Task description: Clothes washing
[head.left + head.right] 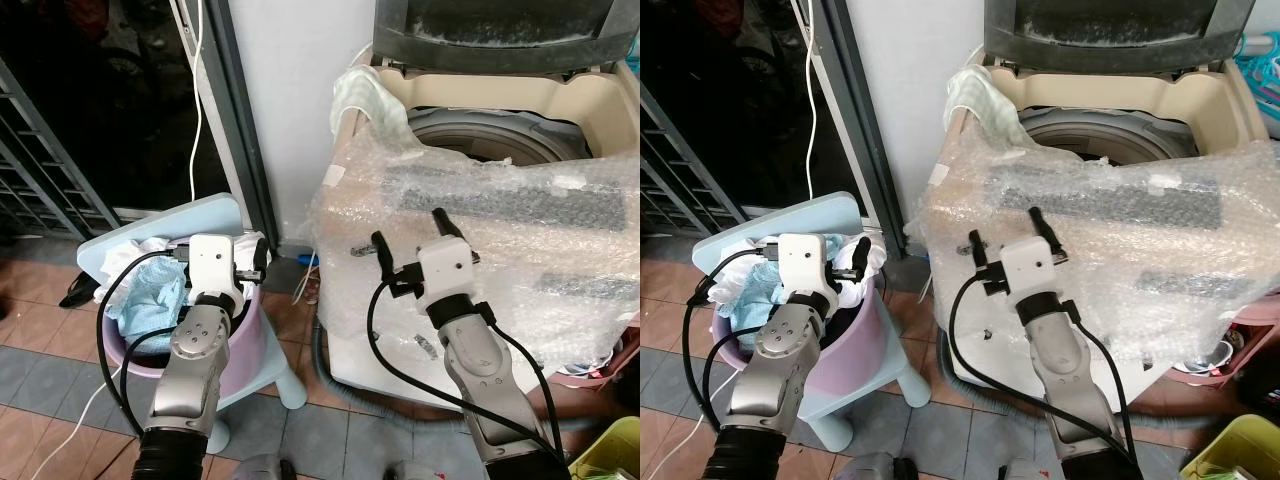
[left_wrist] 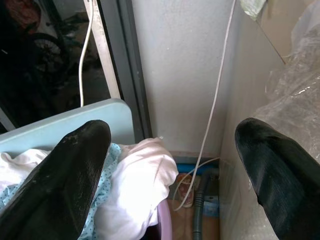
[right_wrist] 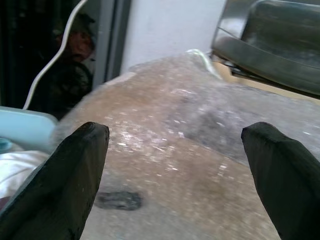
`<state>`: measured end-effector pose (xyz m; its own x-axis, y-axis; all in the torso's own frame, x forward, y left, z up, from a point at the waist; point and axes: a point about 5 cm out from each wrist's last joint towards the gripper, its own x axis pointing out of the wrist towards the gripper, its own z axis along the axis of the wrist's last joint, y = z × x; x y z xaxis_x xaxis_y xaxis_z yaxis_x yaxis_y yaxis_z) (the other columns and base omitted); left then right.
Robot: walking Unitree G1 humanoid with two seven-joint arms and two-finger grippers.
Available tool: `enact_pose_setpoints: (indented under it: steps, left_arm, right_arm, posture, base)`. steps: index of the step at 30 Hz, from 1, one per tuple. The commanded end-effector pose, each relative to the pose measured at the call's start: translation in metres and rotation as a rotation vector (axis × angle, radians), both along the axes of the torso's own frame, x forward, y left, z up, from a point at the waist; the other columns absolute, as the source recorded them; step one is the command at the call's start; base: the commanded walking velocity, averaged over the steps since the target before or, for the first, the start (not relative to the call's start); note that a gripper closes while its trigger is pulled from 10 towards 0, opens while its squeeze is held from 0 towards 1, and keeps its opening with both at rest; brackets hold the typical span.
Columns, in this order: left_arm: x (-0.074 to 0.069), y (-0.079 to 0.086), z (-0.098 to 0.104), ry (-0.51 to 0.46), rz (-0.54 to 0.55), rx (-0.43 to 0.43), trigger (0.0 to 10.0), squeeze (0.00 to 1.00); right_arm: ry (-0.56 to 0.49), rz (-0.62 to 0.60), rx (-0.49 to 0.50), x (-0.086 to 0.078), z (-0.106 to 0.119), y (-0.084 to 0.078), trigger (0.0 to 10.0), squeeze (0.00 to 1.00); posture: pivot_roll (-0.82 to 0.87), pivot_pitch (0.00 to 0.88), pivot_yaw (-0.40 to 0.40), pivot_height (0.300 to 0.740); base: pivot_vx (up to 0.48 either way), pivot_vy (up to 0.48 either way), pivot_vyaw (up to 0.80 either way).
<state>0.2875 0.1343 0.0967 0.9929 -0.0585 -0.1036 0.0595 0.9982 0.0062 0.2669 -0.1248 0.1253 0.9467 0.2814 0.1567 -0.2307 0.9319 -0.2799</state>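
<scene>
A top-loading washing machine [image 1: 560, 100] stands against the wall with its lid raised and its drum showing; I place everything else by it. A sheet of bubble wrap [image 1: 520, 250] is draped over its front edge and down its front panel, and a pale cloth [image 1: 365, 95] hangs over its back left corner.

My right gripper [image 1: 412, 240] hovers just in front of the bubble wrap, its two black fingers spread wide and holding nothing.

To the left of the machine, a pink laundry basket [image 1: 245, 345] sits on a light blue stool [image 1: 275, 360]. The clothes [image 1: 150, 290] lie in it (a light blue patterned piece and some white ones). My left gripper [image 1: 222, 258] hangs just above that pile, fingers [image 2: 60, 185] also spread apart and empty.

A white cable [image 1: 197, 110] runs down the dark doorway further left of the machine.
</scene>
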Motion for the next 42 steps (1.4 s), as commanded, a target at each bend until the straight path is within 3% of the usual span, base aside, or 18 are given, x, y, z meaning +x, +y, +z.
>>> enact_pose_setpoints:
  steps: [1,7,8,9,11,12,13,32,42]
  left_arm:
    - [-0.001,0.006,0.002,0.0,0.018,0.007,10.0,0.0]
    - [-0.001,0.007,0.004,-0.015,0.017,0.021,10.0,0.0]
    - [-0.001,0.007,0.005,-0.025,0.018,0.024,10.0,0.0]
    - [-0.001,0.007,0.006,-0.031,0.018,0.021,10.0,0.0]
    - [-0.002,0.007,0.007,-0.044,0.017,0.016,10.0,0.0]
    - [-0.002,0.007,0.008,-0.046,0.017,0.017,10.0,0.0]
    - [-0.002,0.007,0.008,-0.048,0.018,0.021,10.0,0.0]
    - [-0.001,0.008,0.009,-0.053,0.049,0.024,10.0,0.0]
    - [-0.001,0.007,0.009,-0.053,0.042,0.027,10.0,0.0]
  right_arm:
    - [-0.038,0.041,0.011,0.0,0.009,0.008,10.0,1.0]
    - [-0.061,0.091,0.054,0.013,0.027,0.012,10.0,1.0]
    - [-0.065,0.097,0.051,0.014,0.028,0.013,10.0,0.86]
    - [-0.068,0.102,0.05,0.014,0.03,0.013,10.0,0.86]
    - [-0.072,0.114,0.055,0.013,0.032,0.014,10.0,0.24]
    - [-0.073,0.118,0.056,0.013,0.034,0.015,10.0,0.24]
    - [-0.077,0.13,0.058,0.013,0.035,0.017,10.0,0.02]
    - [-0.052,0.183,0.032,0.013,0.035,0.021,10.0,0.0]
    - [-0.067,0.237,0.0,0.012,0.039,0.027,10.0,0.0]
  posture:
    - [-0.04,0.026,0.115,0.74]
    - [-0.04,0.022,0.112,0.74]
    - [-0.04,0.02,0.111,0.74]
    - [-0.04,0.02,0.111,0.74]
    - [-0.04,0.02,0.11,0.74]
    - [-0.04,0.019,0.11,0.74]
    - [-0.04,0.019,0.11,0.74]
    - [-0.05,0.014,0.104,0.74]
    - [-0.05,0.014,0.105,0.74]
  base:
    - [0.0,0.48,0.0]
    - [0.0,0.4,0.0]
    - [0.0,0.0,0.0]
    - [0.0,0.0,0.0]
    - [0.0,0.0,0.0]
    - [0.0,0.0,0.0]
    - [0.0,0.0,0.0]
    - [0.0,0.0,-0.02]
    - [0.281,0.0,0.41]
